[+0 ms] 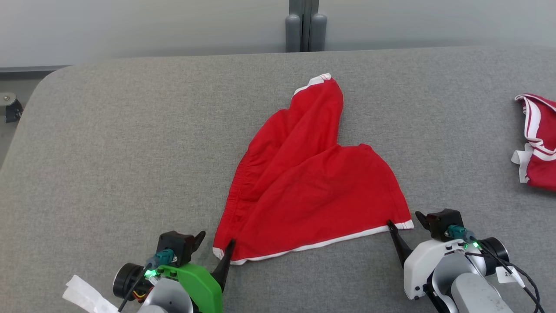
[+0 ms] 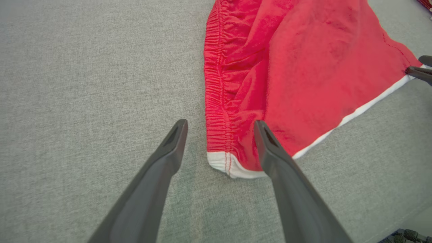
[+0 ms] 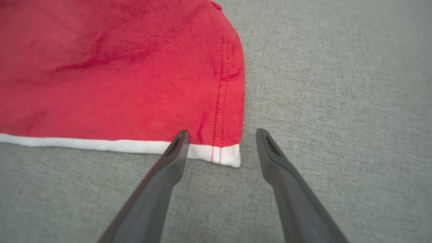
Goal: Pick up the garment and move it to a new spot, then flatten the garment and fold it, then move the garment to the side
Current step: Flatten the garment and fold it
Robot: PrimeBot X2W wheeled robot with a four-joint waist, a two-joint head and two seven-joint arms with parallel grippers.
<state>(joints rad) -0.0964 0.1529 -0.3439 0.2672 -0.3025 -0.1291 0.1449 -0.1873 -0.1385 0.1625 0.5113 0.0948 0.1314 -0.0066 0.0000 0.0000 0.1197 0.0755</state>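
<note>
Found the garment point(image 1: 312, 191), red with white trim, lying about mid-table point(image 1: 130, 130) and only part spread: near hem fairly straight, far part bunched and folded over itself into a peak. Saw the left gripper point(image 2: 220, 123) set at the near-left corner, jaws spread wide, one finger above the cloth by the elastic band and the other above bare table, gripping nothing. Saw the right gripper point(image 3: 221, 131) at the near-right hem corner, likewise wide apart, astride the white trim, holding nothing. Could not tell whether any fingertip pressed on the cloth. Noted a second garment point(image 1: 536, 143) well apart, at the table's right edge.

Judged the step to be flattening, with the move to a new spot apparently done and folding not begun. Reckoned the next move called for closing both grippers on their corners together, biting into cloth rather than sliding off the thin hem, then lifting and drawing it out to free the bunched far part. Expected uneven drag from any lopsided grip.
</note>
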